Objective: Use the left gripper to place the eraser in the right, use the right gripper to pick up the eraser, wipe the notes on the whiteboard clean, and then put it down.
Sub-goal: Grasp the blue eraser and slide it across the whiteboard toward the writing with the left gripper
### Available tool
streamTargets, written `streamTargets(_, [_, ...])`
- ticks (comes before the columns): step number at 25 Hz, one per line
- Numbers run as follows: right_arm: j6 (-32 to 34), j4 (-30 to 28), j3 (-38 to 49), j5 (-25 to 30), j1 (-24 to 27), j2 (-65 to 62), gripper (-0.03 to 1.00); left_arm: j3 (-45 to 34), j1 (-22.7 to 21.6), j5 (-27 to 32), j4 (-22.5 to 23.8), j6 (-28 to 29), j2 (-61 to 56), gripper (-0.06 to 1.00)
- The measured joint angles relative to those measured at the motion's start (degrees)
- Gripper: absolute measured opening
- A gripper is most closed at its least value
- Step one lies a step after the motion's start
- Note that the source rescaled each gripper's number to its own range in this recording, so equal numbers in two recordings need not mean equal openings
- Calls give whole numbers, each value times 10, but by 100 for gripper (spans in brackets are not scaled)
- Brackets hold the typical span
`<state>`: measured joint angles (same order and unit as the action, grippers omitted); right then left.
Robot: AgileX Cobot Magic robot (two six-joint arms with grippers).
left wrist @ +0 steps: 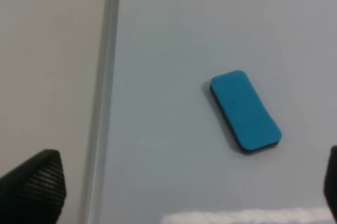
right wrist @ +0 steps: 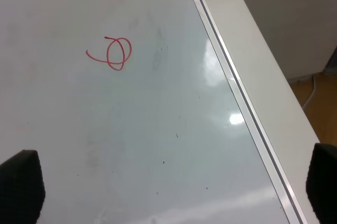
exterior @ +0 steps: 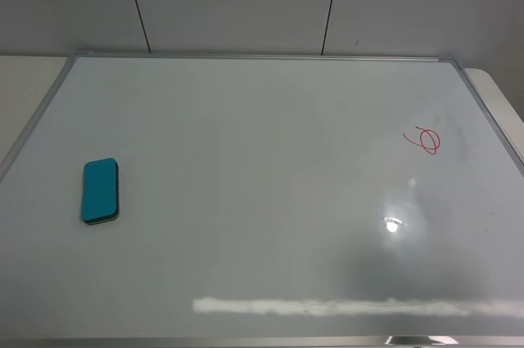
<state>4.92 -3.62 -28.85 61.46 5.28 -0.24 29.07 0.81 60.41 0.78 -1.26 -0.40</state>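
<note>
Where the eraser (left wrist: 245, 112) lies, left tool (left wrist: 181, 187) hangs apart.

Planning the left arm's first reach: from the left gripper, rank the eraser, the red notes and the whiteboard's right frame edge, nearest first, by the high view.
1. eraser: left side of the whiteboard, ahead of the left gripper.
2. notes: right part of the board.
3. right frame edge: far right, past the notes.

The left gripper (left wrist: 181, 190) has rounded black fingertips (left wrist: 31, 192) with a woven ribbed texture, and the right gripper (right wrist: 171, 184) has matte black ones.
</note>
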Motion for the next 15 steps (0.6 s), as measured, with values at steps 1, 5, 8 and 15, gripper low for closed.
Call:
streamTargets(1, [0, 0, 0, 0, 0, 0, 100, 0, 0, 0, 0, 0, 0, 100])
streamTargets(5, [0, 0, 0, 0, 0, 0, 100, 0, 0, 0, 0, 1, 2, 100])
streamTargets(8, [0, 0, 0, 0, 0, 0, 100, 2, 0, -1, 0, 1, 35, 100])
streamTargets(15, [0, 0, 0, 0, 0, 0, 100, 54, 0, -71, -4, 1, 229, 100])
